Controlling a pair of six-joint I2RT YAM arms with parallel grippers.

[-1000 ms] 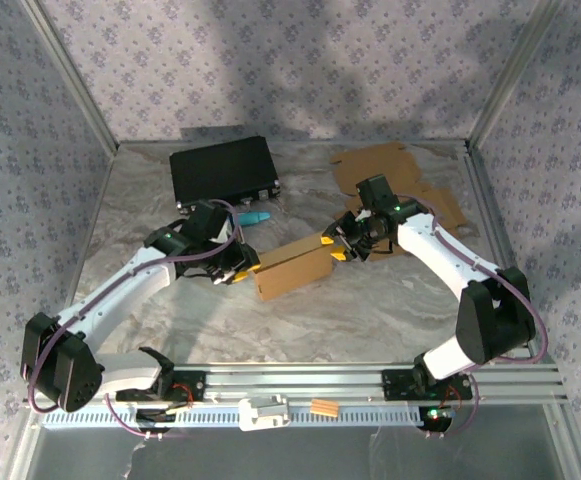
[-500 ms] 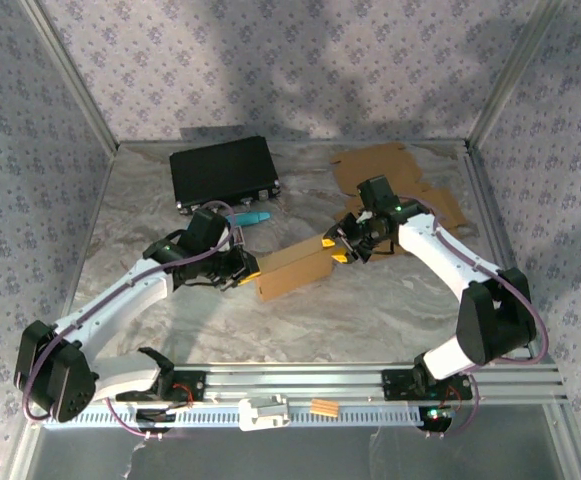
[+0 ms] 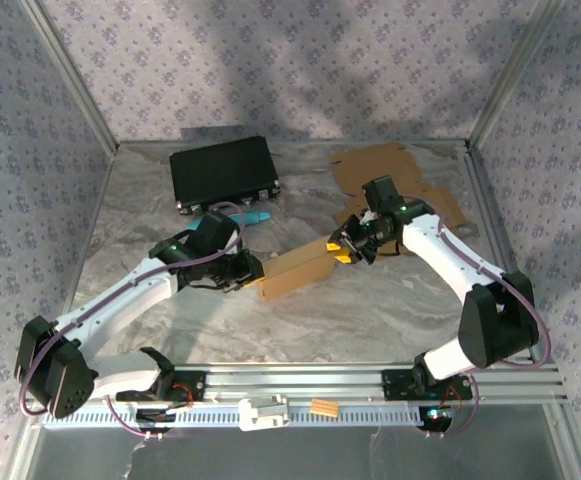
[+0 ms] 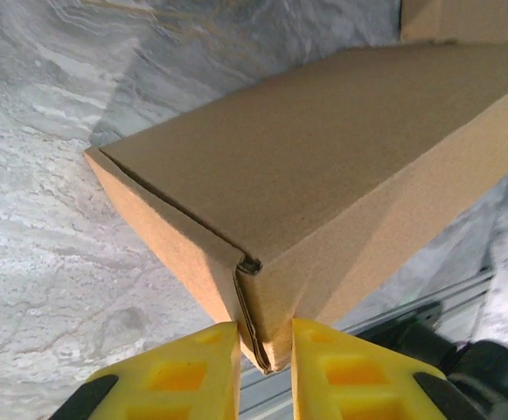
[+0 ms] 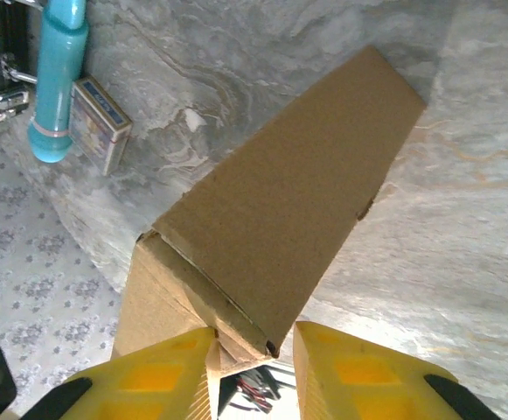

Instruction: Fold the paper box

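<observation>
The left arm has just slid in, and its left fingers (image 4: 184, 372) have come together on the near corner of the paper box (image 3: 295, 272), pinching the seam where two walls meet. At the other end the right fingers (image 5: 162, 376) have narrowed around the opposite corner. One pad is against the cardboard and a sliver of gap shows beside the other, so I can't tell if that grip is firm yet.

The box spans the stretch between the two sets of fingers, already closed into its long shape (it looks nearly done to me), so this reads as pressing the ends tidy.

The counter (image 3: 370, 310) is marbled grey. Beyond the left fingers sit a black case (image 3: 222, 170) and a teal tube (image 5: 59, 79), and behind the right fingers lies a flat cardboard sheet (image 3: 395, 175). Flowered wallpaper (image 3: 300, 70) lines the walls.
</observation>
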